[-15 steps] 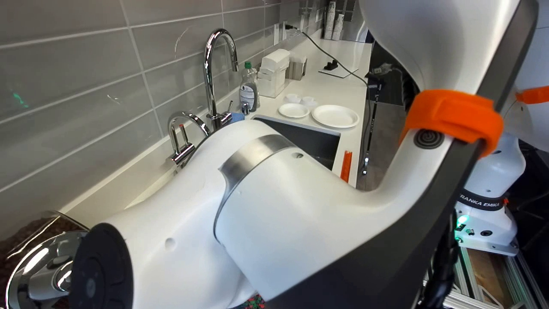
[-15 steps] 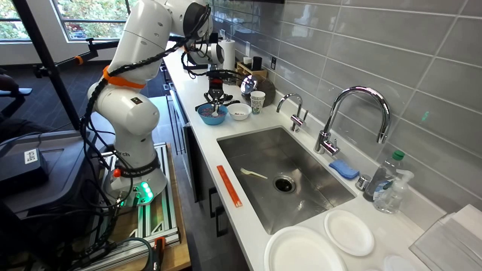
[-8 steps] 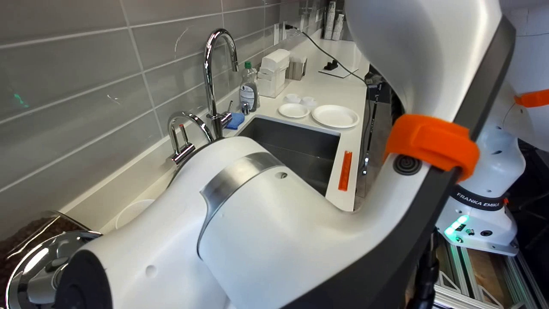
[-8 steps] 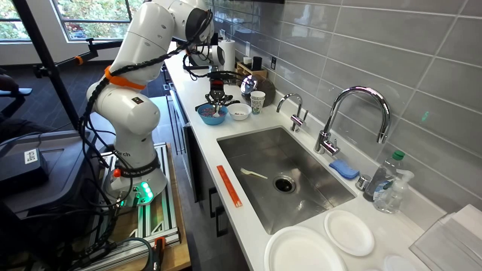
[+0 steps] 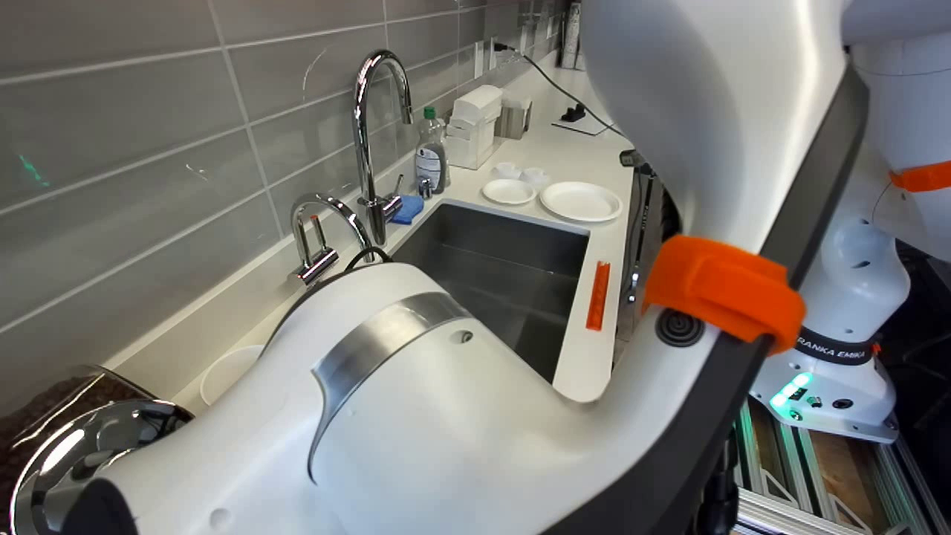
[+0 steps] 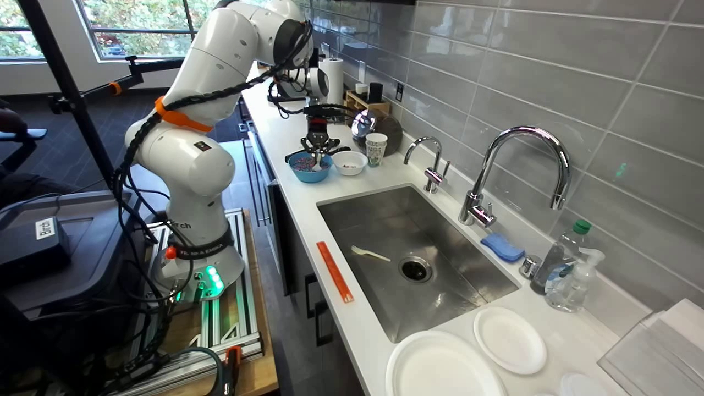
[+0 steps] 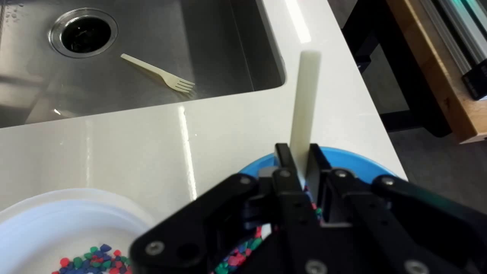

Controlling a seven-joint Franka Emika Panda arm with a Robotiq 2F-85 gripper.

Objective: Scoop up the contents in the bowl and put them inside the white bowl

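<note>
My gripper (image 7: 298, 152) is shut on the handle of a pale spoon (image 7: 306, 91). The handle sticks out past the fingertips. In an exterior view the gripper (image 6: 318, 149) is over the blue bowl (image 6: 311, 175), and the spoon's white lower end (image 6: 317, 167) is inside the bowl; I cannot tell how deep. The contents (image 7: 236, 258), small red, green and blue bits, lie in the blue bowl, partly hidden by the gripper. The white bowl (image 6: 350, 171) stands beside it with some bits (image 7: 93, 262) at its bottom. In an exterior view the arm hides the gripper and blue bowl; part of the white bowl (image 5: 226, 375) shows.
A patterned cup (image 6: 376, 149) and a shiny metal pan (image 6: 364, 124) stand by the white bowl. The sink (image 6: 379, 313) holds a fork (image 7: 163, 76). A small tap (image 6: 433, 176) and a tall tap (image 6: 477, 209) stand along the wall. An orange strip (image 6: 335, 272) lies at the counter's edge.
The arm has shifted left and down in an exterior view, uncovering more of the sink and part of the white bowl. The gripper and spoon have moved slightly towards the white bowl, still over the blue bowl.
</note>
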